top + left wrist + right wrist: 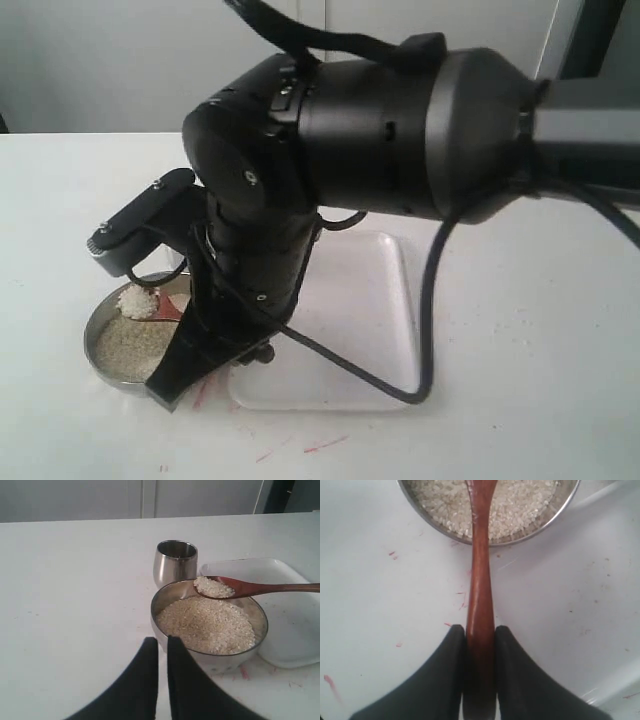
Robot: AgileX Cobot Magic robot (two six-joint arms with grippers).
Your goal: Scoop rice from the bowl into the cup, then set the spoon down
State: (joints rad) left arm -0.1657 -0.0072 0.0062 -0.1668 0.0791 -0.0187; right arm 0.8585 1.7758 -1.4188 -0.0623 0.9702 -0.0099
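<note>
The wide steel bowl [221,662] holds a bed of rice [205,625]. Just behind it stands the small steel cup [175,565], upright. The wooden spoon [260,587] hovers level over the bowl's far rim, with a heap of grains on its head [212,586]. My right gripper [480,630] is shut on the spoon's handle [480,580], which points toward the bowl [560,507]. My left gripper [162,640] is slightly open with nothing in it, well above the table. In the exterior view the loaded spoon head [138,300] shows over the bowl [98,345]. The cup is hidden there.
A shallow white tray [290,630] lies right beside the bowl, under the spoon's handle. A bulky black arm [380,130] fills the middle of the exterior view and hides part of the tray [385,300]. Red flecks mark the white table near the bowl.
</note>
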